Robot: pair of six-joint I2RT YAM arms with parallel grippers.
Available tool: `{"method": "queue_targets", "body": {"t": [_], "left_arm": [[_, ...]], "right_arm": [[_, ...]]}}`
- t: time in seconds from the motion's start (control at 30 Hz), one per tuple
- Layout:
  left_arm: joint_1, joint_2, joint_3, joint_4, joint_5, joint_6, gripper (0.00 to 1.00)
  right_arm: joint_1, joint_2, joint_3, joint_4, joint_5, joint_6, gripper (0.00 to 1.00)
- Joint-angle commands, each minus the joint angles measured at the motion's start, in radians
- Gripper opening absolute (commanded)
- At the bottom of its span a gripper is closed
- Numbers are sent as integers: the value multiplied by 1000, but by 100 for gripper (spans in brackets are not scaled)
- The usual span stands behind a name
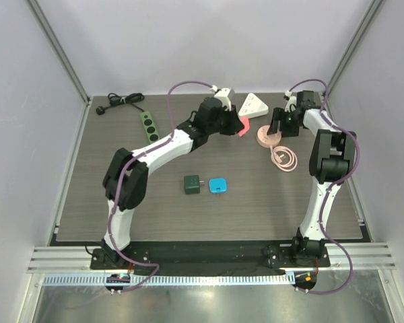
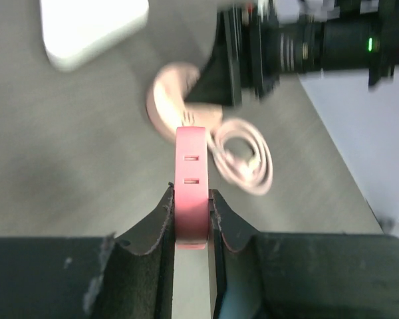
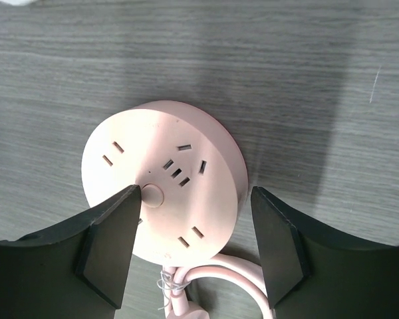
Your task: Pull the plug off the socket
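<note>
Left wrist, plug (image 2: 191, 193) pinched between fingers (image 2: 148, 229)

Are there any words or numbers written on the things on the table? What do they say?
None can be read.
Pink round socket: only slots and a plain button, no words.
Pink plug: two small slots, no label.
White power strip, green power strip, green cube, blue cube: too small to show any print.
</note>
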Motion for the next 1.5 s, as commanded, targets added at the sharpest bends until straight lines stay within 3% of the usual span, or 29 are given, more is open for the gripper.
{"method": "queue_targets", "body": {"t": [0.0,0.2,0.3,0.5,0.63,0.83,1.03,1.07,1.33,1.47], "left_arm": [[-7,-120,-132,-38,219,-35,2],[-71,-199,-284,-142,359,-53,0],[-115,-217,-357,-117,367,-64,0],[-123,-179,-473,4,402,-220,0],[-123,-150,-468,-39,313,-234,0],[-123,-93,-416,-66,286,-225,9],[-116,-71,-378,-175,188,-199,24],[-113,-80,-379,-183,180,-196,34],[-111,-107,-381,-250,137,-150,68],[-113,-156,-388,-287,60,-113,71]], "right_arm": [[12,-57,-71,97,86,24,72],[19,-154,-151,184,100,61,75],[18,-195,-205,246,74,78,76],[18,-278,-305,355,26,102,78],[18,-271,-309,365,-1,113,79],[18,-274,-313,376,-10,110,80],[18,-275,-317,376,-13,107,79],[18,-274,-317,376,-15,107,80],[18,-280,-319,376,-6,102,80],[18,-284,-323,375,-4,104,80]]}}
